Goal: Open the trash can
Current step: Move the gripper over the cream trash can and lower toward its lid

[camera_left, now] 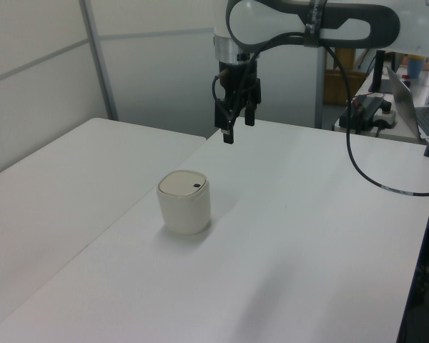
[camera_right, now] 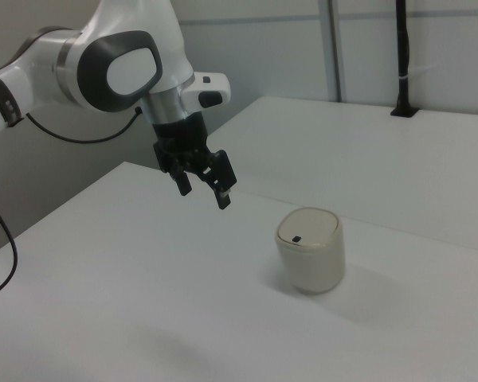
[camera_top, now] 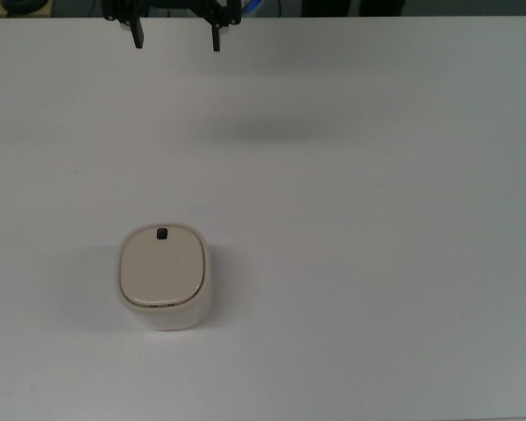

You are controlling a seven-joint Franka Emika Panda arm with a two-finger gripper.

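— Now, where is the trash can point(camera_top: 164, 277) found?

— It is seen standing upright on the white table point(camera_top: 377, 263), with its beige lid point(camera_top: 160, 267) lying flat and closed. A small black button point(camera_top: 162, 233) is set at the lid's rim, on the side turned toward the arm.

— And the tool point(camera_top: 176, 35), taken from the trash can?

— It is held in the air, well apart from the can and above the table, past the button side. In the top view it is shown toward the upper edge, beyond the can; in the right view point(camera_right: 202, 191) it is placed up and to the right view's left of the can point(camera_right: 310, 249).

— How is the tool set?

— Its two fingers are spread wide apart and pointed downward. Nothing is held between them, and the can is not touched.

— Is anything else noted?

— In the left view, a laptop point(camera_left: 413, 103) is seen far behind the can point(camera_left: 184, 201).
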